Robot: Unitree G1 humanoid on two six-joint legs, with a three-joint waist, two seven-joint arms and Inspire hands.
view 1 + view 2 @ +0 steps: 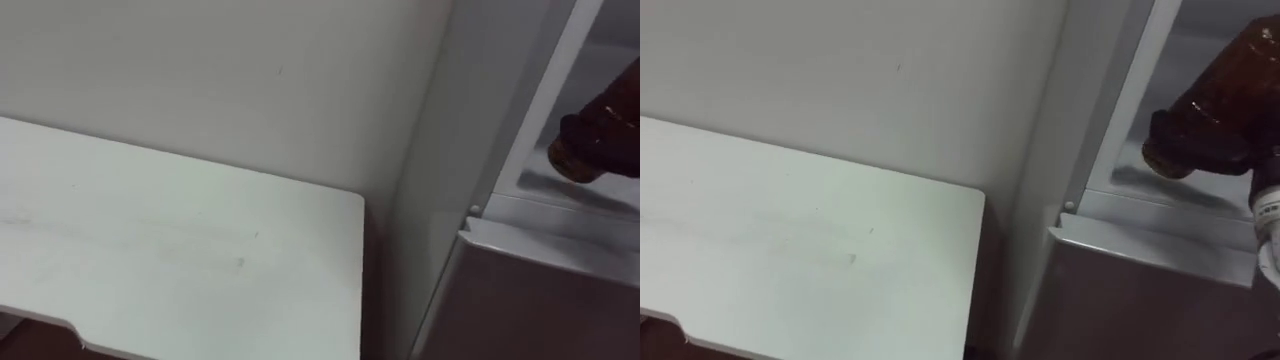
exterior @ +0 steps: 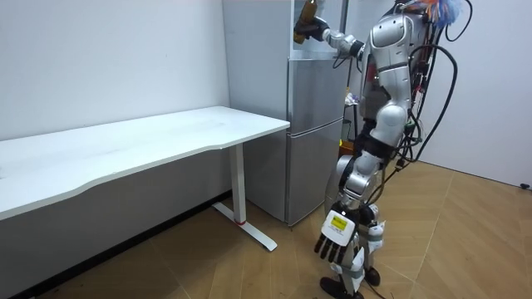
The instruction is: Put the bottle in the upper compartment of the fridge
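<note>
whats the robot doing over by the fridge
The robot stands at the fridge with its right hand raised and closed round a brown bottle, holding it at the open upper compartment. Its left hand hangs open at its side. A white table stands beside the fridge.

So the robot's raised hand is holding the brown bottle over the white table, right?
Not over the table. The room view shows the right hand holding the brown bottle up inside the open upper compartment of the fridge, which stands beside the table.
</note>
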